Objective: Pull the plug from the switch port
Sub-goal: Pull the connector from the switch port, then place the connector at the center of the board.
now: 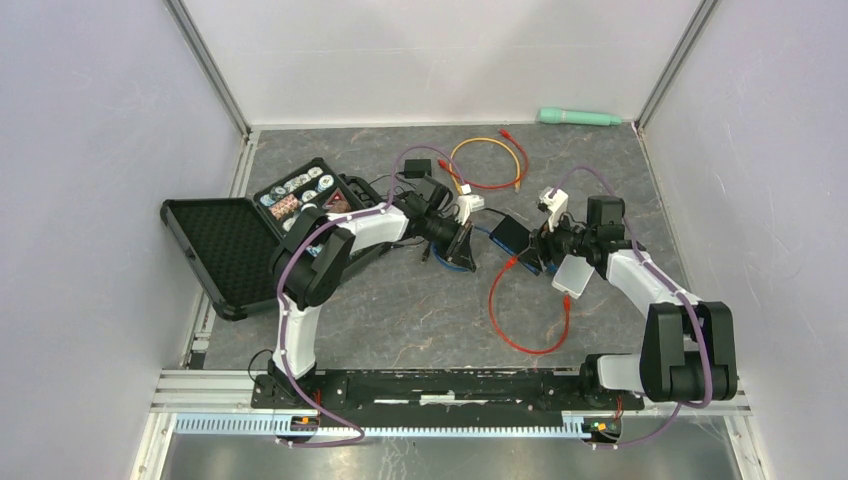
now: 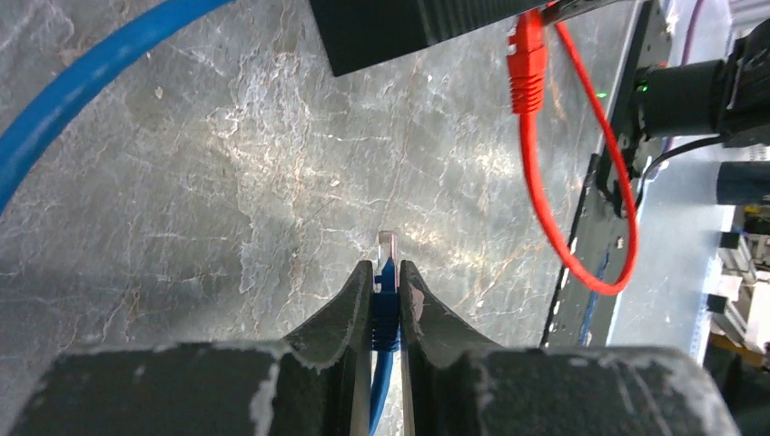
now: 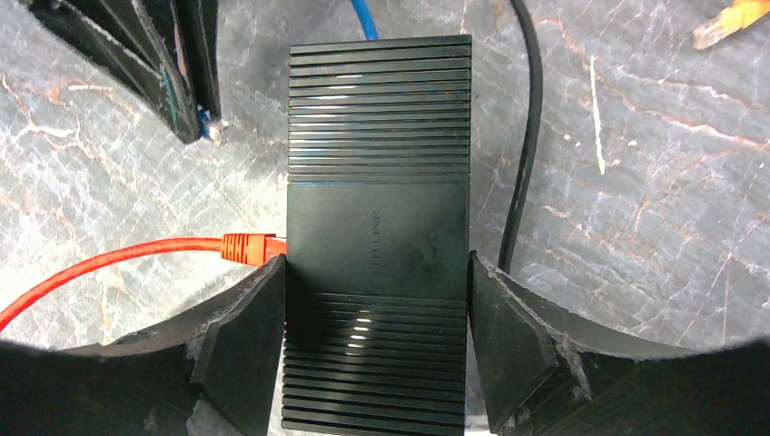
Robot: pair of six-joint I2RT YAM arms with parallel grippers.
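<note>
1. The left claw (image 2: 386, 271) is pinched narrow on the blue network cable's plug (image 2: 385, 318), whose clear tip pokes out past the fingertips.
2. That plug is out of its port, hanging just beside the flat black ribbed plastic switch box (image 3: 377, 209) without touching it.
3. The right claw (image 3: 377, 300) stands wide, one pad against each long side of the switch, holding it above the grey marbled tabletop (image 3: 654, 227).
4. A red network cable (image 3: 118, 259) is plugged into the switch's port side, and its loop lies on the table toward the arm bases.
5. A thin black cord (image 3: 525, 136) runs along the opposite side.
6. Further off, an open black foam-lined case (image 1: 215, 245) sits by the left arm.
</note>
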